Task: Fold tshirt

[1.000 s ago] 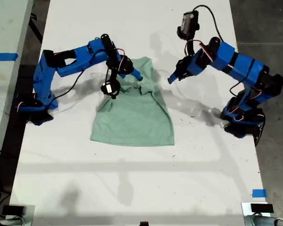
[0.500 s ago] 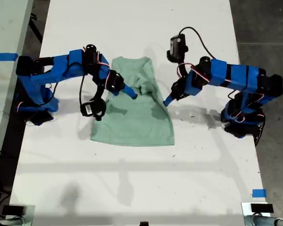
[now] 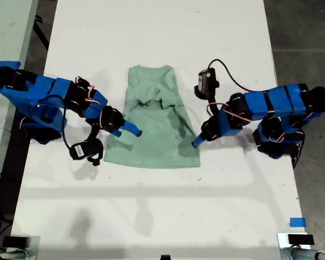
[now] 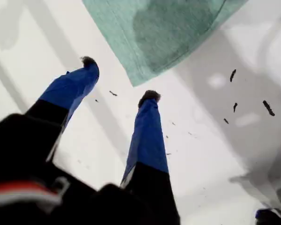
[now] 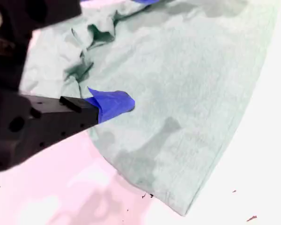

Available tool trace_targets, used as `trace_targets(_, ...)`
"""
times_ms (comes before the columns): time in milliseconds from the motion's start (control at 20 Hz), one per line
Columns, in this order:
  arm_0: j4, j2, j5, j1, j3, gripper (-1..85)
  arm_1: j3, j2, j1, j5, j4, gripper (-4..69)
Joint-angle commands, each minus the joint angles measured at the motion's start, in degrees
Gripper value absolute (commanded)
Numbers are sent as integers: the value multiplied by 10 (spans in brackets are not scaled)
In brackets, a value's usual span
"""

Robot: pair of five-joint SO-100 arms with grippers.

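The tshirt lies on the white table, pale mint green, with a rumpled fold across its upper half. My first gripper hovers at the shirt's edge on the exterior view's right, near the lower corner. In the first wrist view it is open over bare table, nothing between its fingers, just short of the shirt corner. My second gripper reaches over the shirt from the exterior view's left. The second wrist view shows only one blue fingertip above the cloth; its other finger is hidden.
The table runs past the shirt on all sides. A wrist camera is mounted on its gripper beside the shirt's lower corner. Dark specks dot the table. Blue tape marks the lower corner on the exterior view's right.
Both arms drew back and swung toward the exterior view's bottom. The second gripper left the bunched upper cloth. The shirt's top still lies rumpled, with the neck end showing.
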Motion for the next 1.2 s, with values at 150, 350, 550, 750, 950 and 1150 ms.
trace_targets(150, -31, 38, -57, 33, 18, 314, 40, 31, -56, 103, -42, 215)
trace_targets(350, -30, 40, -47, 22, 18, 313, 103, 18, -47, 134, -101, 196)
trace_targets(550, -32, 40, -31, 15, 16, 310, 128, -47, -52, 152, -175, 195)
trace_targets(750, -25, 40, -27, 17, 18, 309, 133, -108, -66, 172, -233, 198)
trace_targets(950, -26, 40, -32, 26, 17, 308, 148, -153, -69, 182, -281, 199)
trace_targets(1150, -25, 40, -35, 33, 18, 305, 155, -183, -69, 180, -330, 193)
